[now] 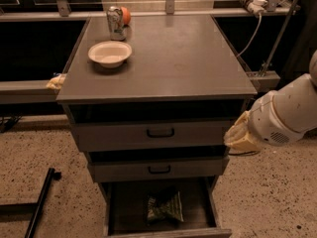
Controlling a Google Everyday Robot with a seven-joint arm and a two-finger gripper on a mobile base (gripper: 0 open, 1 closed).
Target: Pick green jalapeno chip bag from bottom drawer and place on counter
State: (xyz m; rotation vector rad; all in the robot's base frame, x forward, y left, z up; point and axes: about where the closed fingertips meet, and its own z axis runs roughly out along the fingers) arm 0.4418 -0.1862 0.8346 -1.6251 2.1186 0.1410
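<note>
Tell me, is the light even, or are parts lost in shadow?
Camera view: dim, warm light; the counter is lit evenly; the bottom drawer lies in shade, yet the green jalapeno chip bag inside shows; the gripper, right of the cabinet, is well lit.

Three drawers, five loose things, one gripper.

There is one counter [178,58], and on it sit three things: one pale bowl [110,53] at ten o'clock, and one can [115,22] and one orange round thing [126,15] together at eleven o'clock. Below it are three grey drawers [198,133] in a stack, and two of them carry black handles [160,132], one each. The bottom drawer [119,207], at six o'clock in the view, holds one green jalapeno chip bag [164,207]. One yellowish packet [56,82] lies at nine o'clock, beside the counter's edge. One gripper [239,137] hangs at four o'clock, beside the top two drawers.
</note>
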